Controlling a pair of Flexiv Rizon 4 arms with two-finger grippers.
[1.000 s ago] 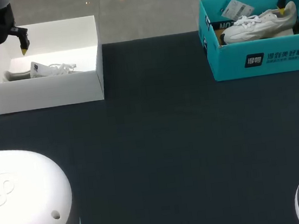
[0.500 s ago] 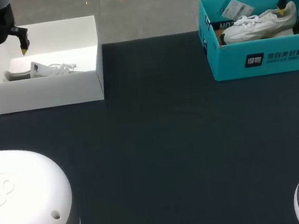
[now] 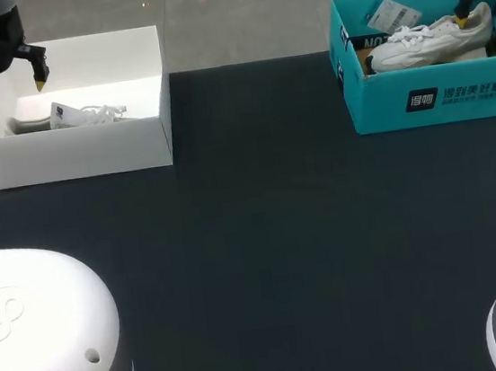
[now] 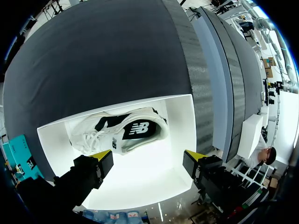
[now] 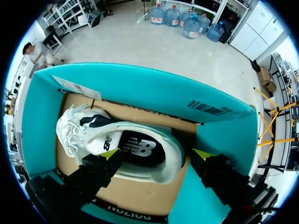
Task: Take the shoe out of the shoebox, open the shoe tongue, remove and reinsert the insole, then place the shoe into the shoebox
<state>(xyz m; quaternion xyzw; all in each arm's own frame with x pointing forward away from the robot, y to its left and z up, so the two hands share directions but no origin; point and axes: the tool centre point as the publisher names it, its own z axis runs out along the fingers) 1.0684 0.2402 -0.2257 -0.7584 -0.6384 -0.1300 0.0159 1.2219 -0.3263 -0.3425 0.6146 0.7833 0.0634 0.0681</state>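
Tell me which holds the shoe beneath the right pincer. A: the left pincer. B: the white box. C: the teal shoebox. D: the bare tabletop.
C: the right wrist view shows the white shoe lying in the teal shoebox, under the open right pincer.

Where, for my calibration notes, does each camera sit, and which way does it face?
Head view: fixed above and behind the robot, looking down on the table; left gripper over white box, right gripper over teal box.
Left wrist view: on that wrist, looking down past its open gripper at the white box's shoe.
Right wrist view: likewise, at the teal box's shoe.
Shared: head and each wrist view show that side's box.
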